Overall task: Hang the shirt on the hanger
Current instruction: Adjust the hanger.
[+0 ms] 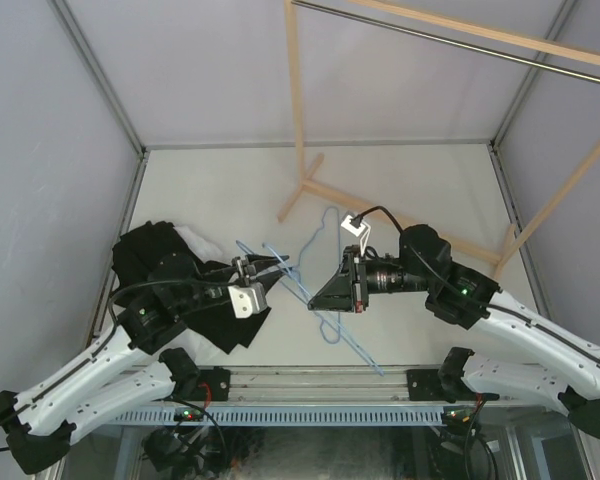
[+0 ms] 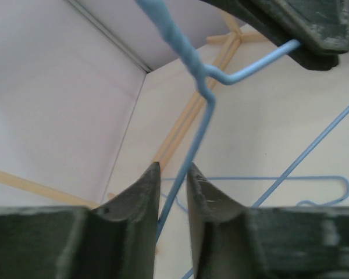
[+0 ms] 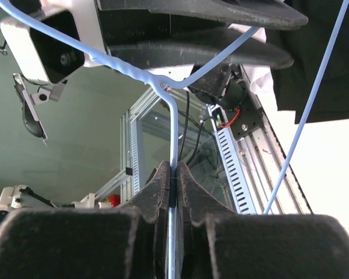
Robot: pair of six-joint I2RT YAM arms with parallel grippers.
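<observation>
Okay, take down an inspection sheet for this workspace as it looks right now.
Surface: off-white table.
Job's things: white shirt, only a patch showing beside the black garment; blue hanger held up between the arms.
Clutter: black garment; spare hanger flat on the table.
Grippers: right gripper shut on the hanger wire; left gripper fingers straddle it, grip unclear.
Cables: black cable at the right wrist.
Surroundings: wooden rack, white walls.

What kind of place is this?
Probably a robot test booth, not a home: plain white walls in metal framing, a left arm and right arm mounted at the table, a wooden clothes rack.
</observation>
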